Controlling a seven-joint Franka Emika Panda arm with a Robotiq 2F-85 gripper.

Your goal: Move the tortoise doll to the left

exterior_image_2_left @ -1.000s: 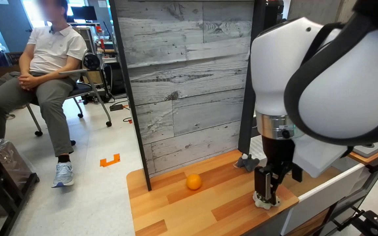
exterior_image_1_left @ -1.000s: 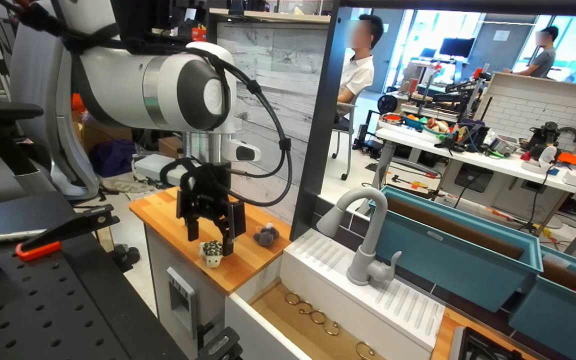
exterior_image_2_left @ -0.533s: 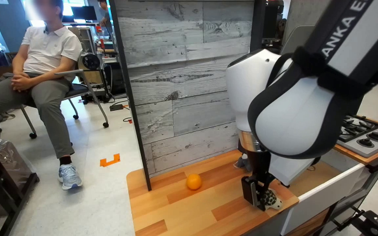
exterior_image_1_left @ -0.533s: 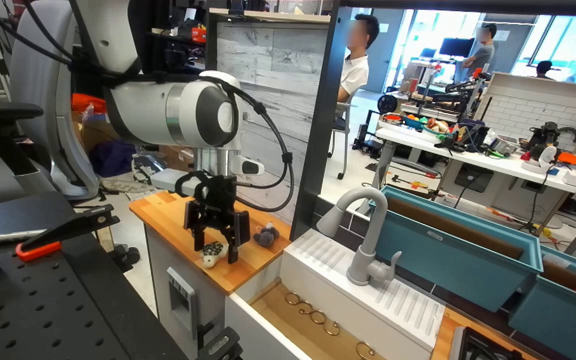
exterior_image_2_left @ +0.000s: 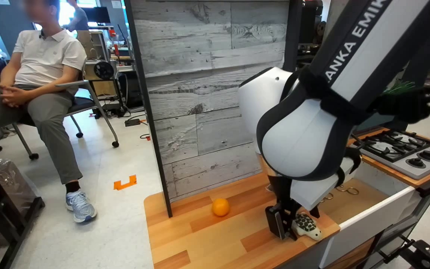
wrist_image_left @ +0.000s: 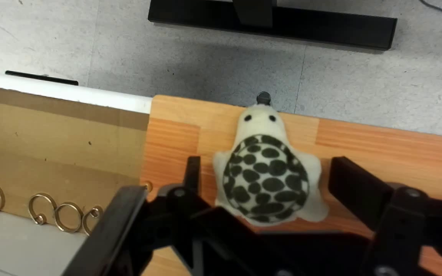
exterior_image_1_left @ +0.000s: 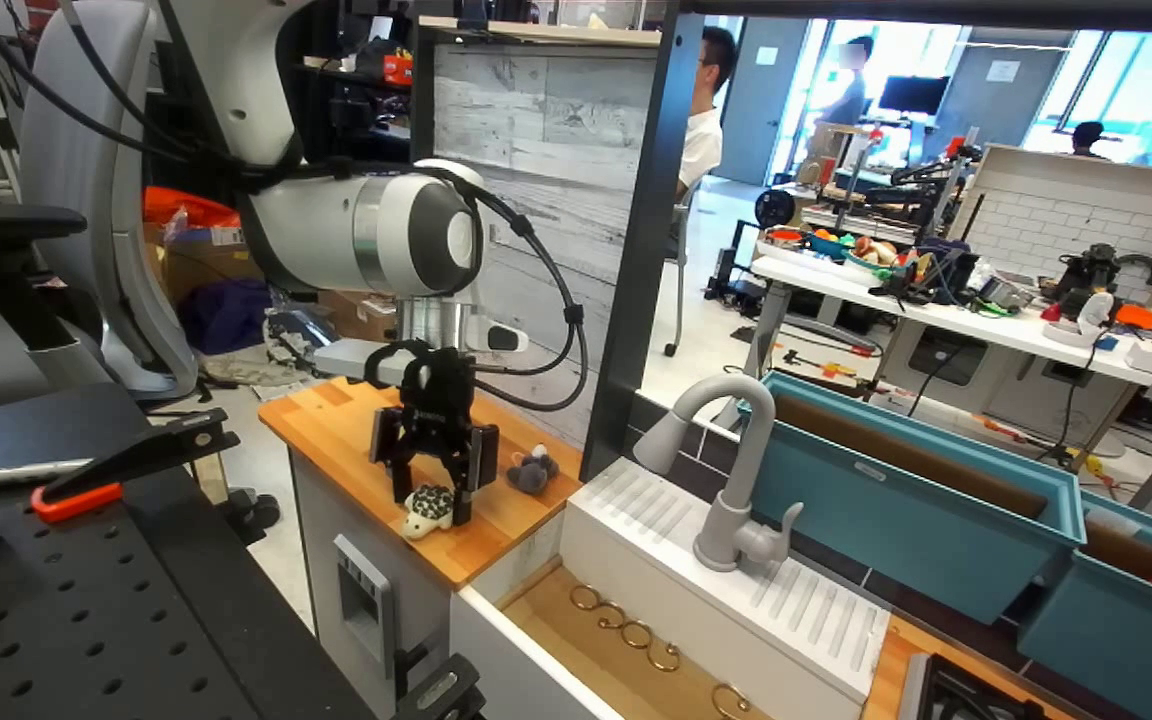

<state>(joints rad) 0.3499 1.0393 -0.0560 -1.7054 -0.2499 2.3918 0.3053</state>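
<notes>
The tortoise doll is small and pale with a dark-spotted shell. It sits on the wooden counter near its front edge and the sink corner, in both exterior views (exterior_image_1_left: 428, 512) (exterior_image_2_left: 307, 223) and in the wrist view (wrist_image_left: 266, 180). In the wrist view its head points up, toward the counter edge. My gripper (wrist_image_left: 266, 166) is open and low over the doll, with one finger on each side of it. Gaps show between the doll and both fingers in the wrist view. The gripper also shows in both exterior views (exterior_image_1_left: 433, 502) (exterior_image_2_left: 304, 225).
An orange ball (exterior_image_2_left: 220, 207) lies on the counter (exterior_image_2_left: 200, 243). A dark grey plush lump (exterior_image_1_left: 533, 471) lies near the wall panel (exterior_image_2_left: 215, 89), mostly hidden by the arm in an exterior view. A sink basin (exterior_image_1_left: 576, 590) with a grey faucet (exterior_image_1_left: 736, 490) adjoins the counter.
The arm has shifted and my gripper has come lower, with its fingers now to either side of the doll. The doll appears slightly turned compared with one second ago.
</notes>
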